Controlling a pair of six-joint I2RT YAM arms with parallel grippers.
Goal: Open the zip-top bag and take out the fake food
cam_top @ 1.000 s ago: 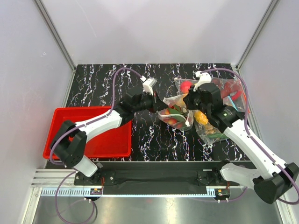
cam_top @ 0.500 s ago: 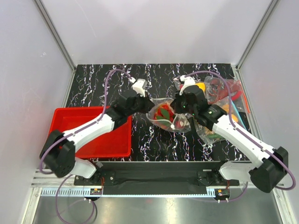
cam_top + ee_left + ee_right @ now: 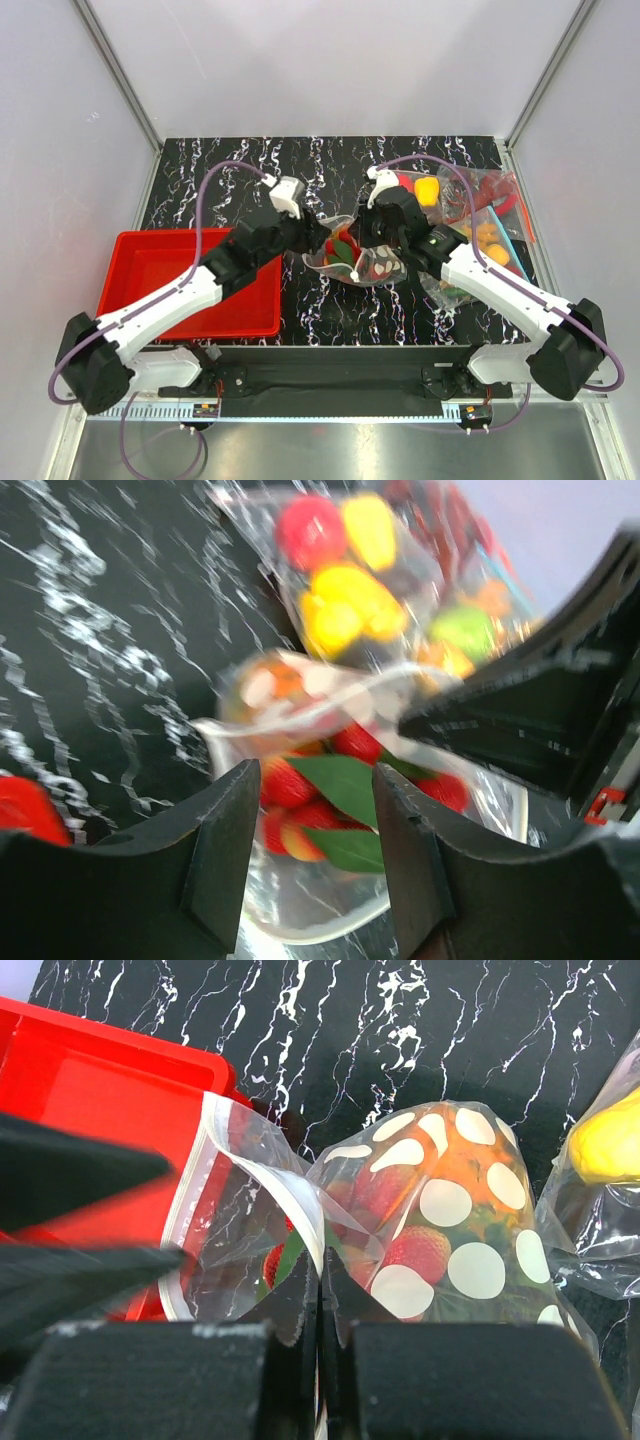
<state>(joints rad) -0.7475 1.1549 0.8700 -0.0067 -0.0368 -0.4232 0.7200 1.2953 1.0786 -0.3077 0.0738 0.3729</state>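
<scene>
The zip-top bag (image 3: pixel 440 1210) gapes toward the right wrist view's left; right jaws clamp its lip, left jaws, apart, face it.

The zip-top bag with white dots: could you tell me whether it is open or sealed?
Open. The zip-top bag gapes, its rim a loop; the right gripper pinches one lip, the fake food showing inside.

The clear, crinkly zip-top bag (image 3: pixel 440 1210), printed with white round dots on one face, sits just right of the red tray (image 3: pixel 140 265), its mouth gaping toward it, with the fake food (image 3: pixel 415 1248), red fruits and green leaves, inside.
</scene>
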